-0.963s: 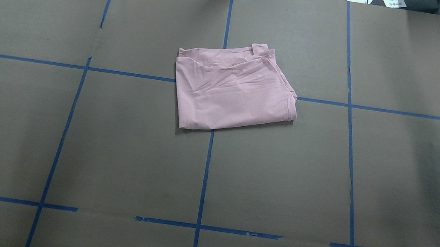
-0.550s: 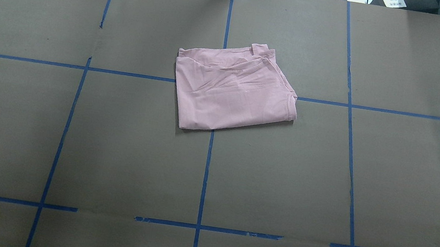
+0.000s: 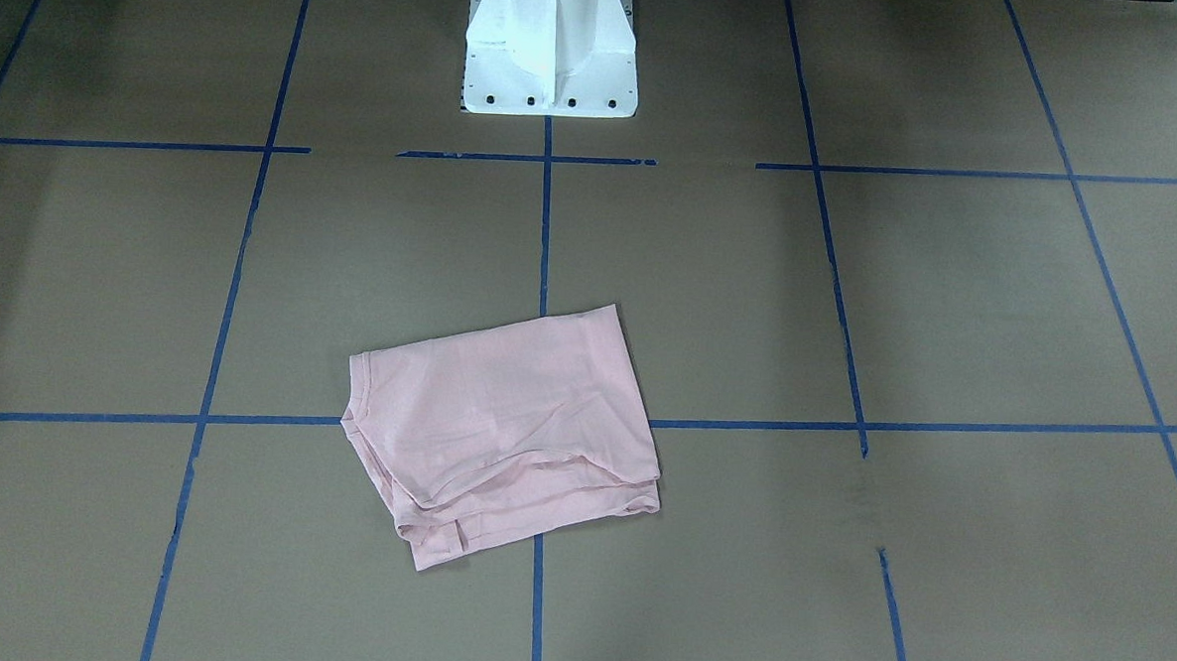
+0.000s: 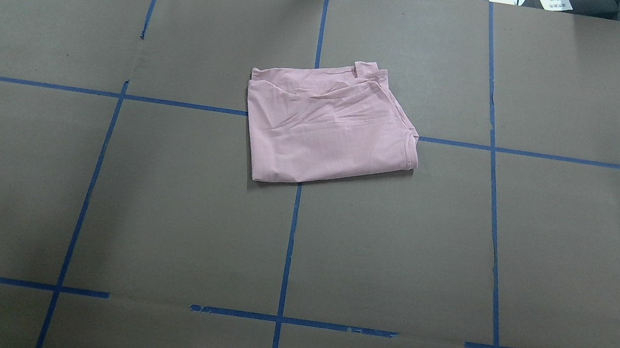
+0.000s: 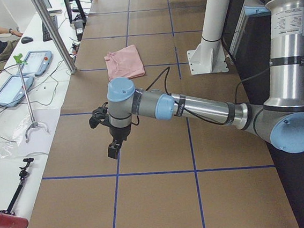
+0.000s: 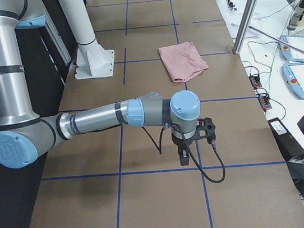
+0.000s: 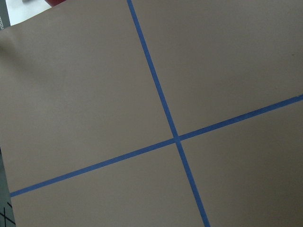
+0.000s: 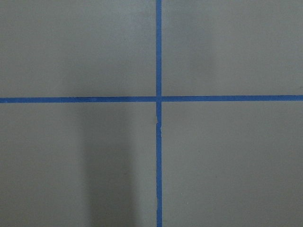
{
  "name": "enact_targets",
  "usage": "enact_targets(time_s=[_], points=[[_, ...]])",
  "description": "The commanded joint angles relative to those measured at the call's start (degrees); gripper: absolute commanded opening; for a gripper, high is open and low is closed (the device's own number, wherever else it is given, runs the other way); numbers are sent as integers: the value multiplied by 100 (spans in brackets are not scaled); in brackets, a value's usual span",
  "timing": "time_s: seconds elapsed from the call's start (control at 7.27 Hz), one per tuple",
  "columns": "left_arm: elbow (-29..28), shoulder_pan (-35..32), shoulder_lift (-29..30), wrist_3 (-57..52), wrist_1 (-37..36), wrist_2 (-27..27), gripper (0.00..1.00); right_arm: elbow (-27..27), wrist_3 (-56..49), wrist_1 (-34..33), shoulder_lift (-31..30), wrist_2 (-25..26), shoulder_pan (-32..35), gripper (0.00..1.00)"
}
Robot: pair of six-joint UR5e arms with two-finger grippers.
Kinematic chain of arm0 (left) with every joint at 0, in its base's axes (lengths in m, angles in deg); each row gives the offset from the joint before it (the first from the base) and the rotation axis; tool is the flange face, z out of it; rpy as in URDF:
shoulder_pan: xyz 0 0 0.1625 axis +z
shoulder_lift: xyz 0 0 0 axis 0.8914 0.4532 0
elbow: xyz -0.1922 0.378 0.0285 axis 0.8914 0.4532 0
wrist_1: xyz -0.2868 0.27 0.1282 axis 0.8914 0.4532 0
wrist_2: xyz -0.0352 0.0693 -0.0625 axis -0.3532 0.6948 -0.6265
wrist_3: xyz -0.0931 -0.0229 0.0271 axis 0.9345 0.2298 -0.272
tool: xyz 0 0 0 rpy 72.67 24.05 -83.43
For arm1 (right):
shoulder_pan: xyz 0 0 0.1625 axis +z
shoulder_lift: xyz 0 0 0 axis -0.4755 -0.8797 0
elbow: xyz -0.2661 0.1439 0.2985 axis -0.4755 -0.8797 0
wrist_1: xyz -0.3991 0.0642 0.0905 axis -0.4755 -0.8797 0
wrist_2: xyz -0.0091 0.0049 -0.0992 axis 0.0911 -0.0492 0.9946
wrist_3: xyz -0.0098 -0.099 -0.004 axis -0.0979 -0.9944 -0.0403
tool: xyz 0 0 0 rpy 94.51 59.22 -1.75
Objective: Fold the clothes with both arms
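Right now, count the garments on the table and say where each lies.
1. The folded pink T-shirt lies mid-table, across the centre tape line; no second one shows.

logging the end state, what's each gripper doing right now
Left gripper: empty, above bare table; whether open or closed, cannot tell, only a side view shows it.
Right gripper: empty, also above bare table; whether open or closed, cannot tell, same reason.

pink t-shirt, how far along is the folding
Done: the pink T-shirt lies folded in a compact stack on the table. In hand: nothing; the left gripper and right gripper hang over bare table, far from it. Left: at most squaring its uneven layered edge.
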Motion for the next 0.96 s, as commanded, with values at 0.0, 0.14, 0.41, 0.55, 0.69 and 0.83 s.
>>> enact_targets(time_s=[0.0,0.14,0.41,0.55,0.69,0.83], points=[[-224,7,-134,6,305,-31,100,184,115,2,-173,-48,-6,100],[-155,7,-117,6,25,-31,100,228,115,2,-174,-48,-6,100],[-57,129,-64,24,-721,-687,100,238,123,10,-121,-74,-59,100],[-101,217,-72,24,-864,-673,100,238,123,10,-121,-74,-68,100],[-145,227,-116,-2,-874,-647,100,229,115,10,-139,-65,-68,100],[-171,227,-134,-3,-874,-621,100,203,115,2,-182,-65,-68,100]])
